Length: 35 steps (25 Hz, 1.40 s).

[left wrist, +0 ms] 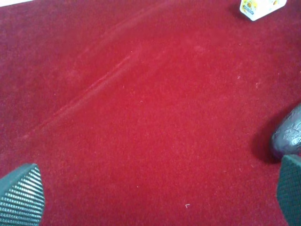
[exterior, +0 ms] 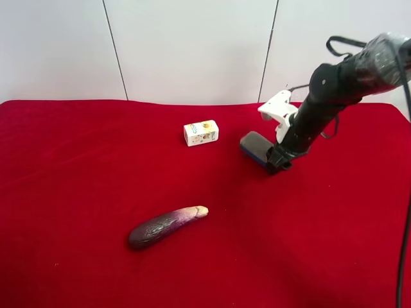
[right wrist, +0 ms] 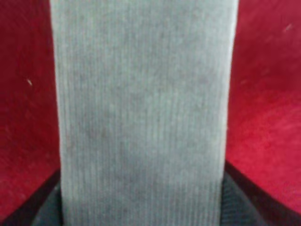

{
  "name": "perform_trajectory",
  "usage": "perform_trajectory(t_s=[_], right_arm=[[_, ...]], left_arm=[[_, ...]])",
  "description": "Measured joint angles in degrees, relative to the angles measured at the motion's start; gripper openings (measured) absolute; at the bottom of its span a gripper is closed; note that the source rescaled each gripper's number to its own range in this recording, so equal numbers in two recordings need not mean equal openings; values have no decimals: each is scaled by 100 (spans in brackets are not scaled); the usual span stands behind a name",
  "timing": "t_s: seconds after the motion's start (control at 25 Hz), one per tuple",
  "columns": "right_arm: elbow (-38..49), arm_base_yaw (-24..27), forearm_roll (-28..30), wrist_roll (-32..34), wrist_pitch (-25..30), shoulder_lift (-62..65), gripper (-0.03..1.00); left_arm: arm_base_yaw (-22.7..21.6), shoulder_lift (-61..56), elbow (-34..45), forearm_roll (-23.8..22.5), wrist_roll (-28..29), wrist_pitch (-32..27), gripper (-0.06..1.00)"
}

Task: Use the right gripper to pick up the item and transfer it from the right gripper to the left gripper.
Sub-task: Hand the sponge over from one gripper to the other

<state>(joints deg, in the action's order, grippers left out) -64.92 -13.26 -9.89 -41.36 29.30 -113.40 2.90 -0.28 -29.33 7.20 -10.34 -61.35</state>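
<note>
The item [exterior: 255, 146], a grey felt pad over a blue base, lies at the back right of the red cloth. The right gripper [exterior: 275, 160], on the white housing [exterior: 277, 109] of the shiny black arm, grips the pad's near end. In the right wrist view the grey felt [right wrist: 141, 94] fills the middle of the frame, and the black fingers [right wrist: 33, 209] press against both its sides. The left gripper [left wrist: 155, 193] is open and empty above bare cloth, with only its two fingertips [left wrist: 21, 193] showing. It is out of the exterior high view.
A small white printed carton [exterior: 201, 133] stands left of the pad and also shows in the left wrist view [left wrist: 258, 7]. A purple eggplant [exterior: 166, 226] lies in the middle front, close to one left fingertip [left wrist: 288, 136]. The red cloth [exterior: 77, 192] covers the table.
</note>
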Motion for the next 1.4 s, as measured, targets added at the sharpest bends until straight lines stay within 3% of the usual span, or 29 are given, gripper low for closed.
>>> perform_trajectory(t_s=[0.44, 0.68, 0.88, 1.08, 1.24, 1.4], right_arm=[[0, -872, -74, -40, -348, 926, 0], [0, -1685, -80, -46, -1076, 1198, 0], [179, -2240, -80, -57, -2253, 1206, 0], [828, -2467, -32, -57, -4124, 1209, 0], [1418, -2538, 342, 185, -5519, 1209, 0], [1662, -2538, 780, 737, -6294, 1209, 0]], left_arm=[[0, 0, 0, 0, 0, 0, 100], [0, 0, 0, 0, 0, 0, 100], [0, 0, 0, 0, 0, 0, 100], [0, 0, 0, 0, 0, 0, 100], [0, 0, 0, 0, 0, 0, 100], [0, 0, 0, 0, 0, 0, 100]])
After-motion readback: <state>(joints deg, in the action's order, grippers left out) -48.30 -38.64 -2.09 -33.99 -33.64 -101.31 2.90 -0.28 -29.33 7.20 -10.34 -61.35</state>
